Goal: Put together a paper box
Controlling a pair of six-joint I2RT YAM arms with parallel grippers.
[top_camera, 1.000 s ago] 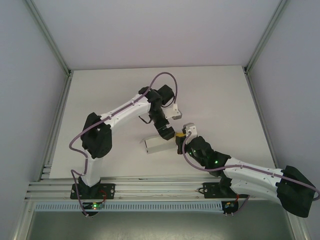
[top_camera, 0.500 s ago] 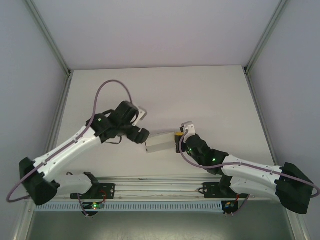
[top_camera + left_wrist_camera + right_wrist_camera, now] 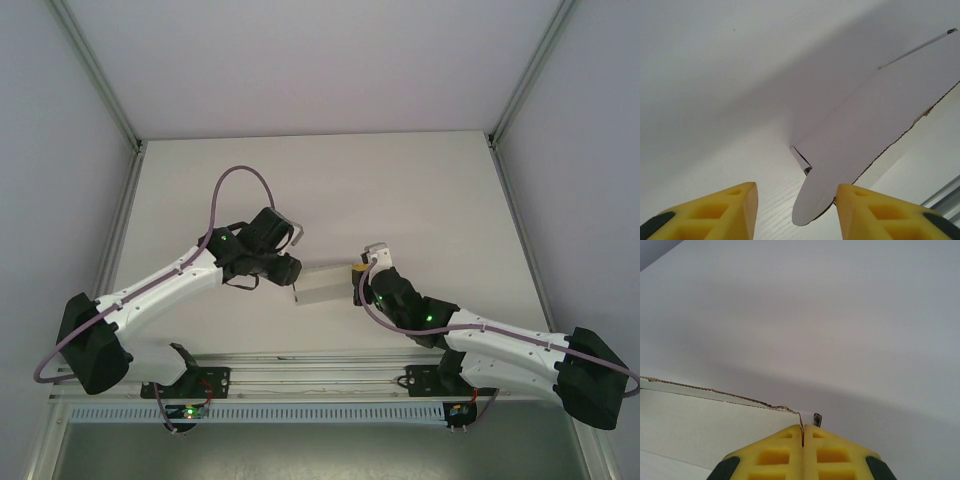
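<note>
Jaws on my right gripper (image 3: 803, 436) are pinching the paper box (image 3: 700, 425) by its edge; my left gripper (image 3: 796, 200) is standing part open, the rounded flap (image 3: 812, 212) lying between its fingers.

The top camera looks down from above and behind the arm bases and takes in the whole table (image 3: 420, 180) from far. Each wrist camera looks forward along its own gripper, the left gripper (image 3: 794, 200) and the right gripper (image 3: 803, 435), well above the surface. All three views share the paper box (image 3: 322, 285), which the wrist cameras see from opposite ends.
</note>
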